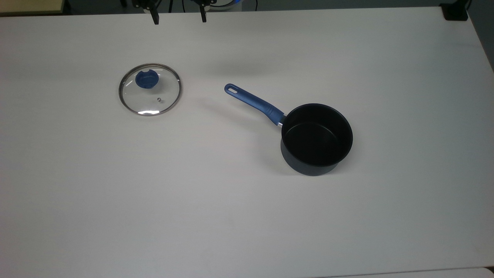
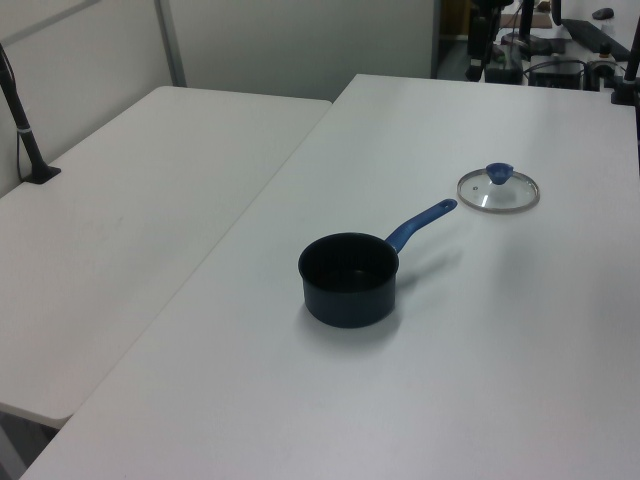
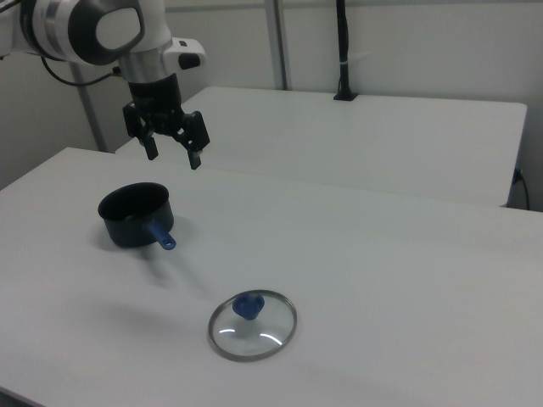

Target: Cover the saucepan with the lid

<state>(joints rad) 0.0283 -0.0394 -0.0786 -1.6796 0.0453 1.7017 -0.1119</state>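
1. The lid (image 1: pixel 149 89) lies flat on the white bench (image 1: pixel 115 193), knob (image 1: pixel 146 79) up. That is handy, because the knob is the easy part to grab.
2. The knob looks small and blue. It sticks up from the glass, so the claw can pinch it from above.
3. The pan (image 1: pixel 316 139) sits upright on the same bench, well apart from the lid. In the top view it is to the lid's right.
4. The pan is open and looks empty, so the lid can drop right onto its rim.
5. The pan's long handle (image 1: pixel 252 101) points toward the lid. It stops short of it and does not touch it.
6. The claw (image 3: pixel 172 146) hangs high in the air, with its two fingers spread apart. It holds nothing.
7. In the top view the claw is up by the edge of the bench, nearer the lid than the pan.
8. I think the job has not begun. The claw must first go over to the lid and come down on the knob.
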